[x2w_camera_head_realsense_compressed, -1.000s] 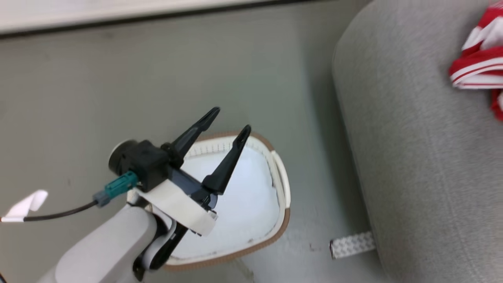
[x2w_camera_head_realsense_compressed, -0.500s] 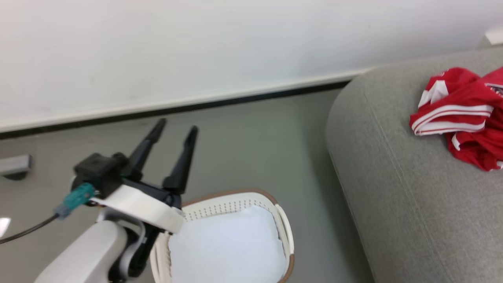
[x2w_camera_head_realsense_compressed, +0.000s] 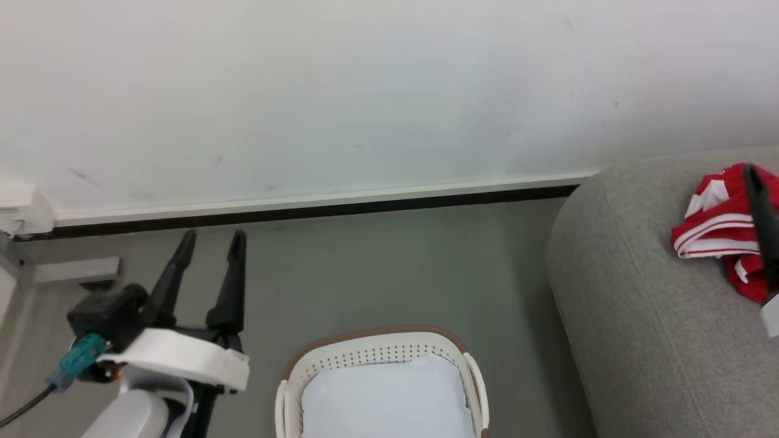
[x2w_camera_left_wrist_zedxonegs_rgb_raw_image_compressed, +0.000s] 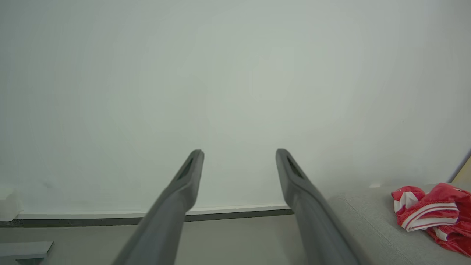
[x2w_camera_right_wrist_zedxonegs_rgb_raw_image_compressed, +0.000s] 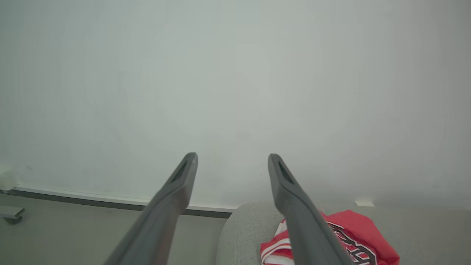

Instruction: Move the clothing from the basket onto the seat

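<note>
The left gripper [x2w_camera_head_realsense_compressed: 213,238] stands wide open and holds nothing. The right gripper [x2w_camera_right_wrist_zedxonegs_rgb_raw_image_compressed: 232,157] is wide open too, with nothing in its grip. The clothing [x2w_camera_head_realsense_compressed: 712,234] lies crumpled on the seat [x2w_camera_head_realsense_compressed: 633,316], near the right gripper and well apart from the left one. The basket [x2w_camera_head_realsense_compressed: 377,336], with a white sheet [x2w_camera_head_realsense_compressed: 389,398] inside, stands between the left gripper and the seat.

Open floor [x2w_camera_head_realsense_compressed: 377,267] beyond the basket [x2w_camera_head_realsense_compressed: 377,353], clear to the wall [x2w_camera_head_realsense_compressed: 365,91]. Right of the basket a narrow floor lane, then the seat [x2w_camera_head_realsense_compressed: 639,304] blocks. Left of it stands the left tool [x2w_camera_head_realsense_compressed: 213,237].
</note>
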Available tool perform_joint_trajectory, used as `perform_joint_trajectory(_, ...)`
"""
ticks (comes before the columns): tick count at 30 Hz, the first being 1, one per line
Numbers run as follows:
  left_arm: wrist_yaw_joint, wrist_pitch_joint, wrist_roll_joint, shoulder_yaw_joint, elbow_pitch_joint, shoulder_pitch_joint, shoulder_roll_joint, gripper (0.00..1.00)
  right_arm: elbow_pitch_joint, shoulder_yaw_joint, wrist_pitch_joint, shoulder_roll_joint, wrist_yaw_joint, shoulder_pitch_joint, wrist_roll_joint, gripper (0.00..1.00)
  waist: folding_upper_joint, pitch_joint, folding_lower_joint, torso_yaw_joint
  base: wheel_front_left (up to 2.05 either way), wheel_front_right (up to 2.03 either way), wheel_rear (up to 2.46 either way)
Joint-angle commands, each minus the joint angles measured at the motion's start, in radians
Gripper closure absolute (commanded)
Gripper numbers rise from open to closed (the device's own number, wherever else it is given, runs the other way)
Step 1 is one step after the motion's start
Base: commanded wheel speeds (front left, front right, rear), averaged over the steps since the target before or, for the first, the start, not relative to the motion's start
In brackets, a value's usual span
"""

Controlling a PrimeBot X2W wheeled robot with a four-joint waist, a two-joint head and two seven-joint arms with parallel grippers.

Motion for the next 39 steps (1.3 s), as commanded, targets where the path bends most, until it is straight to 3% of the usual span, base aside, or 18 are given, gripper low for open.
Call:
perform_joint_trajectory(1, -0.001, 0.0, 0.007, 0.022, 0.001, 0.034, -0.003, 0.0, -0.026, -0.008, -0.019, 0.03, -0.002, 0.043, -0.023, 0.0, -0.0001, -0.024, 0.0003, 0.024, 0.0, 0.0, 0.0)
perform_joint_trajectory(9, -0.015, 0.0, 0.049, 0.109, 0.017, 0.161, -0.038, 0.0, -0.085, 0.021, -0.153, 0.183, -0.002, 0.203, -0.06, 0.0, -0.0001, -0.055, 0.0003, 0.072, 0.0, 0.0, 0.0)
perform_joint_trajectory(15, -0.045, 0.0, 0.09, 0.159, 0.02, 0.228, -0.089, 0.0, -0.053, 0.048, -0.272, 0.252, -0.002, 0.302, -0.081, 0.0, -0.0001, -0.062, 0.0003, 0.106, 0.0, 0.0, 0.0)
perform_joint_trajectory(21, -0.075, 0.0, 0.152, 0.191, 0.03, 0.276, -0.134, 0.0, -0.01, 0.104, -0.389, 0.276, -0.002, 0.352, -0.064, 0.0, -0.0001, -0.064, 0.0003, 0.123, 0.0, 0.0, 0.0)
perform_joint_trajectory(28, -0.155, 0.0, 0.249, 0.245, 0.094, 0.302, -0.198, 0.0, 0.124, 0.173, -0.502, 0.29, -0.002, 0.378, -0.039, 0.0, -0.0001, -0.062, 0.0003, 0.138, 0.0, 0.0, 0.0)
perform_joint_trajectory(39, -0.259, 0.0, 0.349, 0.337, 0.174, 0.305, -0.293, 0.0, 0.265, 0.238, -0.564, 0.297, -0.002, 0.317, -0.033, 0.0, -0.0001, -0.07, 0.0003, 0.138, 0.0, 0.0, 0.0)
